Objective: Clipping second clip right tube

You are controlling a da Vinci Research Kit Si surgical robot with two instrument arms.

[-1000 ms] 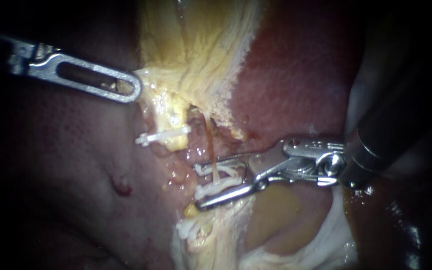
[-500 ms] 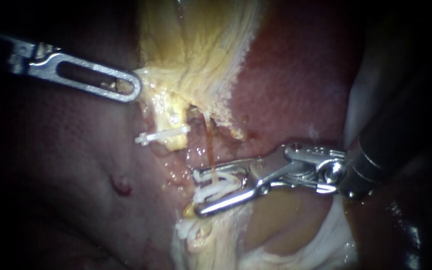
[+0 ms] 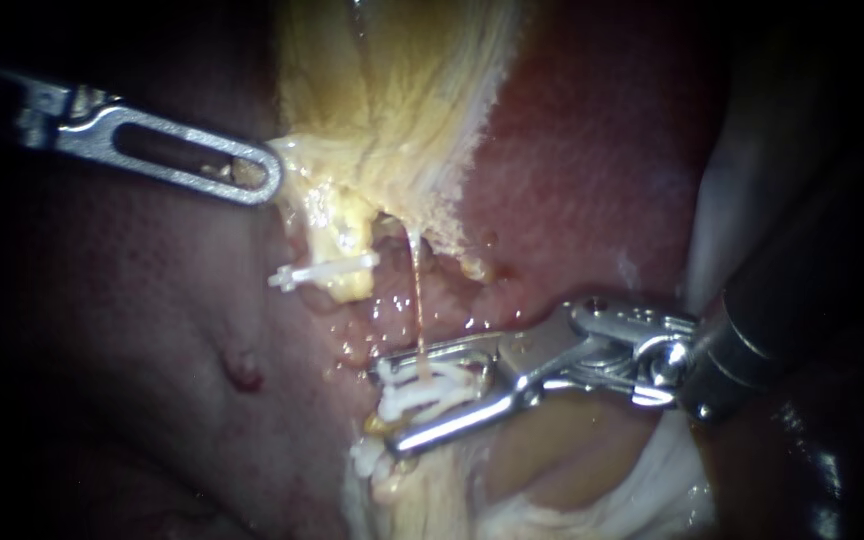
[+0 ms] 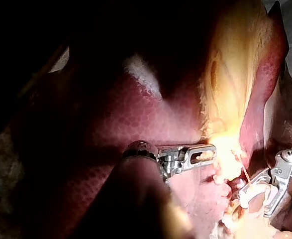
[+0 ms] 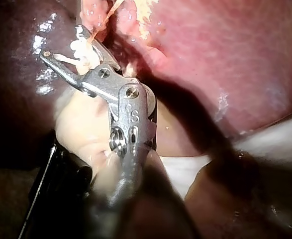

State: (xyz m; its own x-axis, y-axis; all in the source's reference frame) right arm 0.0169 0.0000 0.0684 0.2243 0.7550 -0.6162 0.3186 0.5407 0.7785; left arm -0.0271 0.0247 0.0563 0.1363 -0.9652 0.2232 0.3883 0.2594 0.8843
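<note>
Since a second ago the right instrument [image 3: 390,400] has slid down and slightly left across the tissue, carrying its clip with it, and the right tube [image 3: 417,300] now looks longer and thinner. The left instrument [image 3: 267,180] has not moved. In the endoscope view the right instrument enters from the right edge and its jaws reach the lower centre of the frame. They stand partly apart, with a white clip [image 3: 427,388] held between them and touching both. The clip's long axis follows the jaws, running from lower left to upper right, with its far end pointing toward the frame's left. The right tube is a thin orange strand running almost straight down from the yellow tissue [image 3: 382,110] at upper centre, and its lower end meets the clip from above. In the upper left, the left instrument's jaws are closed on the edge of that yellow tissue. A second white clip [image 3: 322,271] lies nearly level, left of the tube. Red liver [image 3: 592,170] fills the upper right.
</note>
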